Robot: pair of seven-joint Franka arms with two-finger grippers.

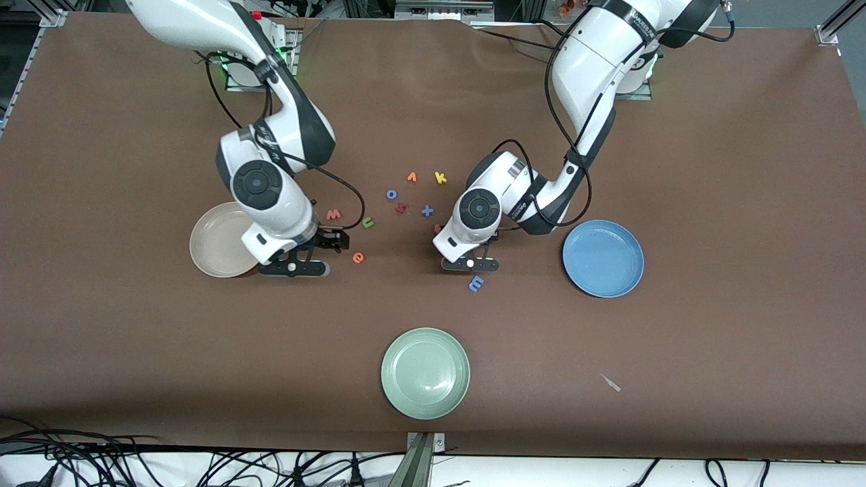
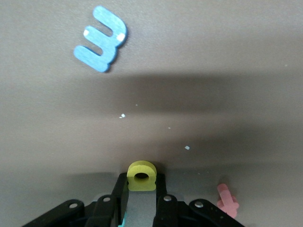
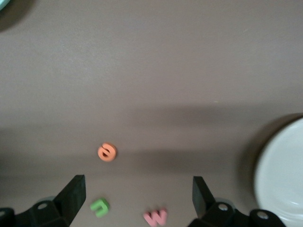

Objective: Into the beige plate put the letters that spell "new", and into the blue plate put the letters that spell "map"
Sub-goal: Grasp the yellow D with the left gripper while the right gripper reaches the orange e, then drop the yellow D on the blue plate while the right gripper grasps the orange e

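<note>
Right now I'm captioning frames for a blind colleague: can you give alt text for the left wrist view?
The left gripper is shut on a yellow a just above the brown table. A blue m lies flat on the table ahead of it, and part of a pink letter shows beside the gripper.

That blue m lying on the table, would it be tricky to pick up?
Probably a bit. The blue m lies flat and looks thin, so fingers have only its edges to pinch. It looks like light foam, so a nudge would likely slide it, and it shouldn't roll or break.
</note>
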